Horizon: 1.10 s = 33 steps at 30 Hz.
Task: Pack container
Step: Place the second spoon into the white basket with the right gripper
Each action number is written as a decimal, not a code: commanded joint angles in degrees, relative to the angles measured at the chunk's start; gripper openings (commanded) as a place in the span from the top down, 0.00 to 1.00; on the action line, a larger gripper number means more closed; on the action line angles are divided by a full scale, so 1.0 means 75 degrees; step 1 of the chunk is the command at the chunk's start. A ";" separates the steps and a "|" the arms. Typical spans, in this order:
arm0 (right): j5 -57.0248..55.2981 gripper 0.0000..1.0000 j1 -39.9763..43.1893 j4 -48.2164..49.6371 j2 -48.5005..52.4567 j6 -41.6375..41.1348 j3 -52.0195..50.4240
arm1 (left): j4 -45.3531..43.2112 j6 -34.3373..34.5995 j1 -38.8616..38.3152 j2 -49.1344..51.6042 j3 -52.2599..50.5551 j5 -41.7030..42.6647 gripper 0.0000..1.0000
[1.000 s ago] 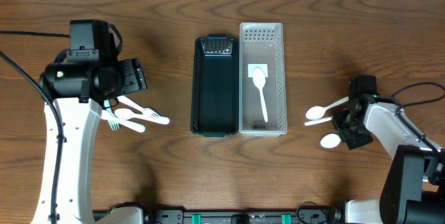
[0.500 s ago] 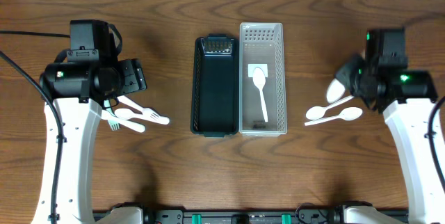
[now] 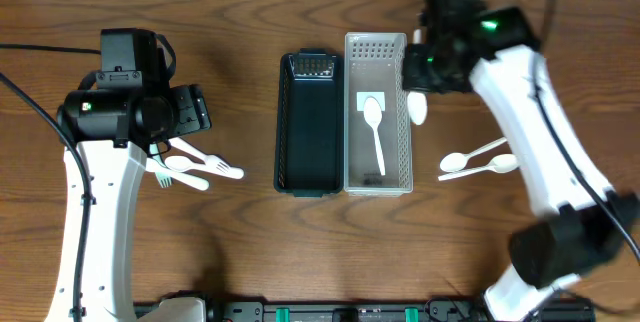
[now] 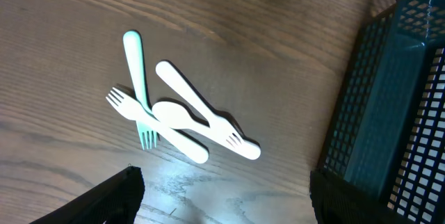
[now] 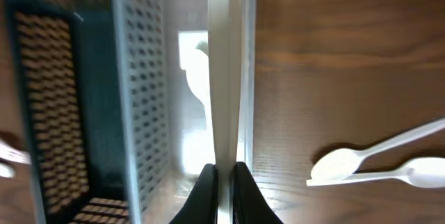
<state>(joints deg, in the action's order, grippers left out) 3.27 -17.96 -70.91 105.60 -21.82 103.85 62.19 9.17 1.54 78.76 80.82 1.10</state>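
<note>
From overhead we see the right arm reaching over the far end of the white basket (image 3: pixel 350 152), its right claw (image 5: pixel 223 177) clenched on the handle of a white spoon (image 3: pixel 417 110). The bowl of that spoon shows just outside the basket's right wall (whether it touches the wall we cannot tell). In the right wrist view the handle runs straight out from between the fingers, in line with that same wall.

Inside the white basket a packed spoon (image 3: pixel 374 134) lies lengthwise, bowl toward the far end. The dark basket (image 3: pixel 283 132) stands right against the white one on its left side, and we see nothing in it. To the right of the baskets, two loose spoons (image 3: pixel 452 161) lie close together on the counter (image 3: pixel 240 262), one handle pointing away from the baskets, the other toward them.

On the left, the left claw (image 4: pixel 226 193) hangs released and holds nothing, above a cutlery heap (image 4: pixel 177 116) of crossed white pieces. Among them lies a pale green fork (image 4: pixel 134 71), tines toward the camera. The heap rests on the counter, well apart from the dark basket.
</note>
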 commanded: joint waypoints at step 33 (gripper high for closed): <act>-0.0632 0.70 -0.0469 -0.0338 0.1859 0.0498 0.1361 | 0.0017 -0.0012 0.0006 0.0431 0.0006 -0.0020 0.20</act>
<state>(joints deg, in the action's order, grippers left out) 2.24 -22.61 -72.75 123.50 -16.34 108.44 62.19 9.17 1.54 81.65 80.82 1.13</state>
